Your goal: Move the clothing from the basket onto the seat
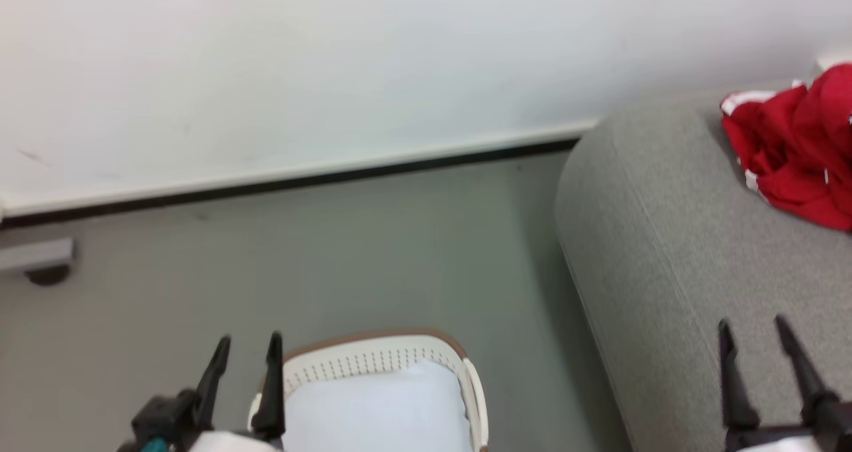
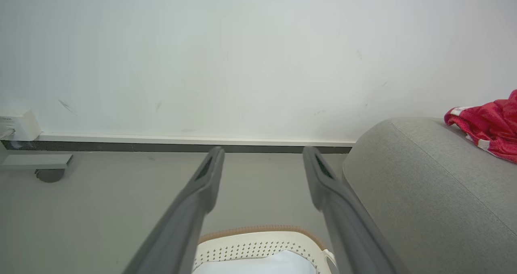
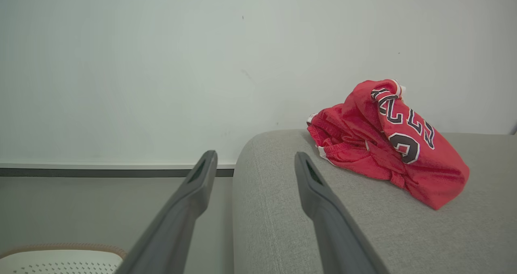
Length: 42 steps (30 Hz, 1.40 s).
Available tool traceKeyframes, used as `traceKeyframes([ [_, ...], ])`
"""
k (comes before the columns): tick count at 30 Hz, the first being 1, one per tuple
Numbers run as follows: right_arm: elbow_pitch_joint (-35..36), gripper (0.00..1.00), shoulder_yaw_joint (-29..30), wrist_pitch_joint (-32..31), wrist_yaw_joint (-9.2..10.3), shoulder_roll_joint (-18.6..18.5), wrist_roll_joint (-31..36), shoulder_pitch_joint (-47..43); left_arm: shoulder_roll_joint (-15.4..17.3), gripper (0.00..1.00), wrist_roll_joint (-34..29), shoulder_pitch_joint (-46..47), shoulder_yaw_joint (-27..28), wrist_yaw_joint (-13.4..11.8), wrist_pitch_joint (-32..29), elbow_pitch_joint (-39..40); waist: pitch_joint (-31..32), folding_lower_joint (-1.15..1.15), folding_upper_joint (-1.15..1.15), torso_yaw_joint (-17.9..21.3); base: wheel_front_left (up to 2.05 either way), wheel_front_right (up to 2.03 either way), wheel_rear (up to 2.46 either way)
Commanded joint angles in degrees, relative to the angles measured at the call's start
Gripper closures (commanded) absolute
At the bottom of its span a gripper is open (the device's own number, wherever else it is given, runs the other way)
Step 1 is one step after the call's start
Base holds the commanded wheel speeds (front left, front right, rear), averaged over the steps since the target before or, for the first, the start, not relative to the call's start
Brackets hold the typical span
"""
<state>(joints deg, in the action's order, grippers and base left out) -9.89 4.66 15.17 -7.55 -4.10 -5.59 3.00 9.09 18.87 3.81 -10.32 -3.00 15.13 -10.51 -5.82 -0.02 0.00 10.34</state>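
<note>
Clothing of soft red sports fabric with white trim and black-and-white numerals lies in a crumpled heap on top of the large grey woven-fabric seat, near its rounded end and close to the white wall. By the task that is where it belongs, so the heap looks delivered, not in transit. The oval cream-white plastic basket with perforated sides and a brown rim band stands on the grey floor just beside that end of the seat, an easy carry for either arm. What shows of its inside is a plain pale pad with no red on it, but its near part is cut off by the picture's edge, so I cannot tell whether it is fully emptied. The left gripper hovers at the basket's left rim, its two dark fingers spread wide with nothing between them. The right gripper hangs over the near part of the seat, well apart from the clothing, equally wide and empty. Bare, parted jaws suit this moment: nothing is being carried, and either arm is free to reach.
</note>
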Motion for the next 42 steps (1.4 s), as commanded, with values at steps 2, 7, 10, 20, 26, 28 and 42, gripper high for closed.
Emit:
traceKeyframes([
  [2, -0.79, 0.0, -1.01, -0.05, 0.13, 0.38, 0.18, -2.88, -0.86, 0.0, -1.22, -2.95, 1.57, 0.69, 0.01, -0.53, 4.21, 0.02, 0.0, -1.85, 0.0, 0.0, 0.0],
  [7, -1.5, 0.0, -2.97, -0.04, 0.13, 0.98, 0.22, -5.19, -2.7, 0.0, -3.1, -6.23, 4.79, 1.63, 0.02, -0.35, 6.07, 0.02, 0.0, -2.47, 0.0, 0.0, 0.0],
  [10, -1.8, 0.0, -3.86, -0.05, 0.13, 1.16, 0.43, -5.25, -3.59, 0.0, -3.96, -7.33, 5.95, 2.19, 0.02, -0.4, 6.69, 0.02, 0.0, -2.85, 0.0, 0.0, 0.0],
  [20, -3.8, 1.0, -4.81, -0.43, -0.01, 1.57, -2.02, -4.99, -4.85, 1.0, -2.77, -7.46, 6.71, 2.59, -0.67, -2.73, 7.06, 0.02, 0.0, -3.32, 0.0, 0.0, 0.0],
  [26, -3.79, 1.0, -4.35, -2.15, 0.0, 1.42, -9.33, -4.26, -4.96, 1.0, 3.66, -6.53, 7.65, 3.26, -2.52, -2.85, 7.0, 0.02, 0.0, -3.66, 0.0, 0.0, 0.0],
  [28, -3.8, 1.0, -4.2, -2.68, 0.0, 1.38, -11.64, -4.01, -5.0, 1.0, 5.69, -6.28, 7.89, 3.48, -3.05, -2.82, 6.97, 0.02, 0.0, -3.77, 0.0, 0.0, 0.0],
  [42, -3.8, 1.0, -3.22, -6.16, 0.01, 1.13, -26.2, -2.5, -5.21, 1.0, 18.7, -4.61, 9.53, 4.83, -6.51, -2.78, 6.81, 0.02, 0.0, -4.57, 0.0, 0.0, 0.0],
])
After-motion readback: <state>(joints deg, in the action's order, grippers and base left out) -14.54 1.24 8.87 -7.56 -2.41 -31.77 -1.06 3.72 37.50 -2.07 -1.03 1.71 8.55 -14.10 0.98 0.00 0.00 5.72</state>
